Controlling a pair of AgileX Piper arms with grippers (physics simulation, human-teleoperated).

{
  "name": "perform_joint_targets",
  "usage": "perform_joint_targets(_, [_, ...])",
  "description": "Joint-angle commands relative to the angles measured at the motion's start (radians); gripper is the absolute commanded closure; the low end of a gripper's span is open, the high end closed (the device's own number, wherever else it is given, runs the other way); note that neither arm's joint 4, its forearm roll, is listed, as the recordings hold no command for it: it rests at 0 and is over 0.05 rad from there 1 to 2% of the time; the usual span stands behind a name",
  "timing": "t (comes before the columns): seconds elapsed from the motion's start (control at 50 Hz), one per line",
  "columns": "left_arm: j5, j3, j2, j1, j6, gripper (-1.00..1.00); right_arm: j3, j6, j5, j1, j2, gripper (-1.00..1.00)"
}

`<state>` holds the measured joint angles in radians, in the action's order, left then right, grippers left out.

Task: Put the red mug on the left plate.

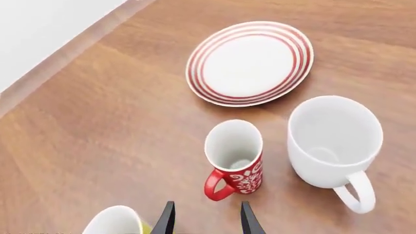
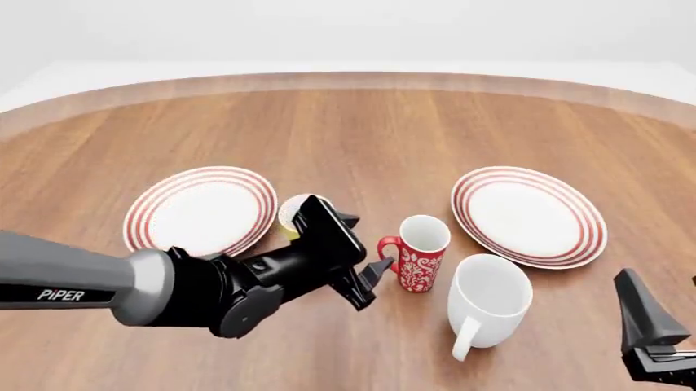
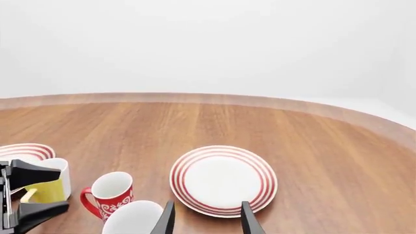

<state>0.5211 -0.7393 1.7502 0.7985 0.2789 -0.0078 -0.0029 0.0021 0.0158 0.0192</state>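
Note:
The red mug stands upright on the table between the two plates, its handle turned toward my left gripper. That gripper is open, level with the mug, just left of the handle and not touching it. In the left wrist view the red mug sits just ahead of the open fingers. The left plate lies flat and bare at the left, behind my left arm. My right gripper hangs open at the lower right, holding nothing.
A yellow mug stands right behind my left gripper, beside the left plate. A bigger white mug stands to the front right of the red mug. The right plate lies beyond it. The table's curved edge runs along the back.

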Motion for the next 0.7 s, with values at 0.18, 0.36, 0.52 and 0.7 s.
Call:
perform_joint_targets(0.18, [0.006, -0.036, 0.074, -0.023, 0.022, -1.00, 0.003, -0.001, -0.006, 0.003, 0.004, -1.00])
perform_joint_targets(0.36, [-0.002, -0.050, 0.070, -0.019, 0.034, -1.00, 0.003, 0.000, -0.004, 0.003, 0.001, -1.00])
perform_joint_targets(0.52, [-0.005, -0.067, 0.083, -0.021, 0.041, -1.00, 0.002, 0.002, -0.004, 0.003, 0.001, -1.00])
perform_joint_targets(0.7, [-0.007, -0.087, 0.113, -0.027, 0.044, -1.00, 0.002, 0.002, -0.011, 0.002, 0.007, -1.00])
